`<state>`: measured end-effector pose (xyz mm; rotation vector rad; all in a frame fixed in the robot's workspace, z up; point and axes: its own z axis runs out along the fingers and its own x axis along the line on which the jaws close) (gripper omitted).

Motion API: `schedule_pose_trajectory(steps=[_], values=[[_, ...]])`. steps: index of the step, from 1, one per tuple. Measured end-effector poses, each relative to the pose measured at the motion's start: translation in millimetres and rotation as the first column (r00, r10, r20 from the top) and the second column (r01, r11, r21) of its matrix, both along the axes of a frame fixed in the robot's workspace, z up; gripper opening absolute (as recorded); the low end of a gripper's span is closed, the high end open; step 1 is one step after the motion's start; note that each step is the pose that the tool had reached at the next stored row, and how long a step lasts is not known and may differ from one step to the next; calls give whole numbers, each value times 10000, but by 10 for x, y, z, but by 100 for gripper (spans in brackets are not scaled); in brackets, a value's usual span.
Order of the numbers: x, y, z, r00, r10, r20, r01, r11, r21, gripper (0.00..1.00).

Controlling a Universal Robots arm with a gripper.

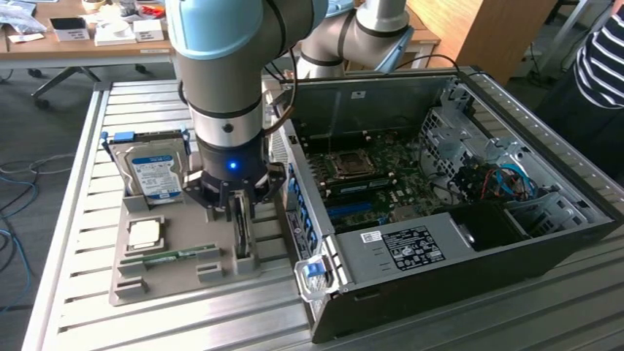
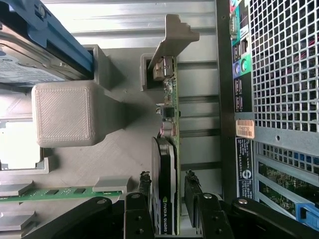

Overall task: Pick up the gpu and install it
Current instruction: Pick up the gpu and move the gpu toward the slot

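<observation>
The gpu (image 1: pixel 242 245) stands on edge in a slot of the grey holder (image 1: pixel 131 289), close beside the open computer case (image 1: pixel 458 241). My gripper (image 1: pixel 240 212) hangs straight down over it, one finger on each side of the card. In the wrist view the gpu (image 2: pixel 168 109) runs away from me as a green board with a black cooler and a pale metal bracket at its far end. My gripper (image 2: pixel 168 185) is open around it. One fingertip (image 2: pixel 144 181) sits by the cooler, and the other fingertip (image 2: pixel 192 181) stands a small gap off the board.
The holder also carries a silver hard drive (image 1: pixel 151 172) with a blue label, a square chip (image 1: pixel 146 232) and a RAM stick (image 1: pixel 175 256). The case lies open with its motherboard (image 1: pixel 381 175) exposed. A person in a striped sleeve (image 1: pixel 600 58) stands at the exterior view's right.
</observation>
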<state>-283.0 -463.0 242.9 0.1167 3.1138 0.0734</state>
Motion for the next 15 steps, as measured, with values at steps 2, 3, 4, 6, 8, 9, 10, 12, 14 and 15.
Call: schedule_pose_trajectory(steps=[2, 3, 4, 6, 8, 9, 10, 12, 14, 15], values=[[0, 0, -12, 10000, 1, 0, -1, 10000, 1, 42], [0, 0, -19, 10000, 0, 0, 0, 10000, 1, 42], [0, 0, -24, 10000, 0, 0, 0, 10000, 0, 42], [1, 1, -35, 10000, -1, 0, 1, 10000, 0, 42], [3, 1, -42, 10000, -2, -1, 2, 10000, -1, 42], [3, 1, -42, 10000, 0, -1, 0, 10000, -2, 42], [4, 0, -42, 10000, 0, -1, 0, 10000, -2, 42], [4, 1, -45, 10000, 0, 1, 0, 10000, 0, 42], [5, 1, -59, 10000, 0, 3, 0, 10000, 3, 42], [4, 1, -66, 10000, 0, 1, 0, 10000, 1, 42]])
